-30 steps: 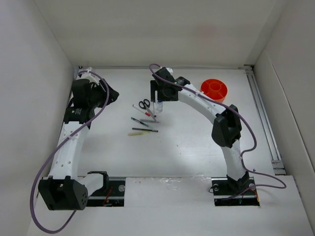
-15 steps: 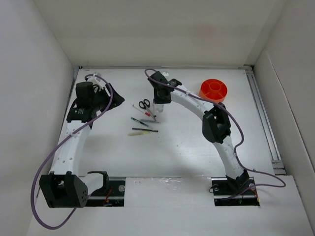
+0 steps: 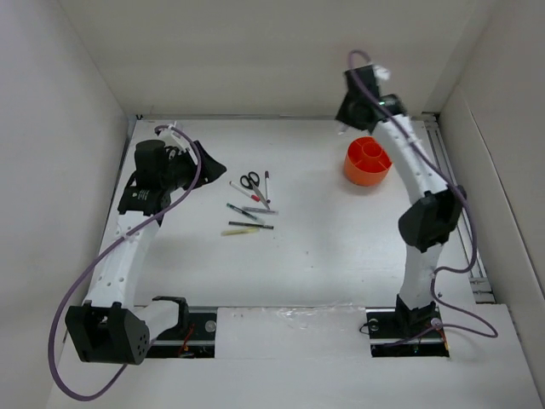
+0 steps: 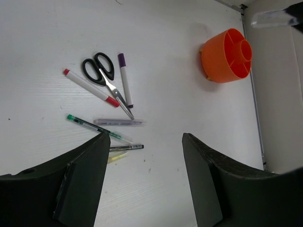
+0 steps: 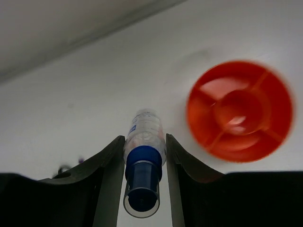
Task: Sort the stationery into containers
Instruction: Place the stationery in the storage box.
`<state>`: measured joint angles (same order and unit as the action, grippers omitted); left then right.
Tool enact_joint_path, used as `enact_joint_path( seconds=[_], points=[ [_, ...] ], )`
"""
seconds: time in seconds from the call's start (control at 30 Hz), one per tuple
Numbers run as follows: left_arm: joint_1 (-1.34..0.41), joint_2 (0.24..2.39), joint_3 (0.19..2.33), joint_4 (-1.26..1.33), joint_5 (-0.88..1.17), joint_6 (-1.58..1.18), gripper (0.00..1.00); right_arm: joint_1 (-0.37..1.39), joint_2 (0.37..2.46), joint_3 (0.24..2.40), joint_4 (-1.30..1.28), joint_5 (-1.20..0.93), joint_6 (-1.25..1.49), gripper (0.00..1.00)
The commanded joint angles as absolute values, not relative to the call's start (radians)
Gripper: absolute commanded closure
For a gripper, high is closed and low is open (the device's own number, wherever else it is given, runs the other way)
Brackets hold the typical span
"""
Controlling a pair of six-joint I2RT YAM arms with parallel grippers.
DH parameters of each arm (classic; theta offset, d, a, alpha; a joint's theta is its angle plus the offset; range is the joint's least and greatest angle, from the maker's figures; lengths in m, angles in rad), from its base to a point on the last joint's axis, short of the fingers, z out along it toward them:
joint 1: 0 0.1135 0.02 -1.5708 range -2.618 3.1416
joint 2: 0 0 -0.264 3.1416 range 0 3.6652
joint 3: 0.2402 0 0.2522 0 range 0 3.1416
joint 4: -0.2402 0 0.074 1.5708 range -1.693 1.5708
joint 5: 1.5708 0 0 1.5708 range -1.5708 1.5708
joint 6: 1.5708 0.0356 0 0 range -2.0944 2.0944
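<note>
My right gripper (image 5: 144, 139) is shut on a small clear bottle with a blue cap (image 5: 146, 124), held up in the air. The round orange container (image 5: 239, 111) with divided compartments lies below and to its right, blurred. From above, the right gripper (image 3: 351, 115) hangs just behind the container (image 3: 368, 160). My left gripper (image 4: 144, 142) is open and holds nothing, above the table near the stationery. That stationery is black-handled scissors (image 4: 102, 75), a white marker with red tip (image 4: 92, 88), a purple-capped marker (image 4: 124, 85), a grey pen (image 4: 119, 122), a green pen (image 4: 92, 126), a black pen (image 4: 127, 147) and a yellow stick (image 4: 117, 157).
White walls close the table at the back and on both sides. A metal rail (image 3: 456, 196) runs along the right edge. The pile of stationery (image 3: 249, 203) lies left of centre, about a hand's width in front of the left gripper (image 3: 213, 166).
The right arm shut on the clear bottle at the stationery pile, lifted it and swung to the back right, above the orange container. The left arm shifted slightly.
</note>
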<state>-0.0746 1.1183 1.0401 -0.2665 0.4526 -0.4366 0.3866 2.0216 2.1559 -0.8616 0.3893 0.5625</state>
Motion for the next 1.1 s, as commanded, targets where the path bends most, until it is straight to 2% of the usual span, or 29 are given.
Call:
enact_joint_path(
  seconds=[0.0,0.27,0.67,0.73,0.97,1.07],
  points=[
    [-0.074,1.123,1.077,-0.202,0.515,-0.460,0.41,0.264,1.959,2.197,-0.902,0.436,0.595,0.95],
    [-0.074,1.155,1.086,-0.169,0.567,-0.460,0.39,0.075,1.948,2.243,-0.946,0.337,0.595,0.95],
    [-0.074,1.224,1.137,-0.109,0.614,-0.469,0.38,0.120,1.881,1.984,-0.914,0.350,0.577,0.98],
    [-0.086,1.233,1.137,-0.094,0.624,-0.480,0.38,0.120,1.890,1.983,-0.914,0.350,0.577,0.98],
    [-0.224,1.279,1.219,-0.149,0.453,-0.430,0.38,0.120,1.928,2.014,-0.904,0.360,0.568,0.98],
    [-0.233,1.279,1.210,-0.140,0.440,-0.430,0.38,0.120,1.939,2.005,-0.904,0.360,0.568,0.95]
  ],
)
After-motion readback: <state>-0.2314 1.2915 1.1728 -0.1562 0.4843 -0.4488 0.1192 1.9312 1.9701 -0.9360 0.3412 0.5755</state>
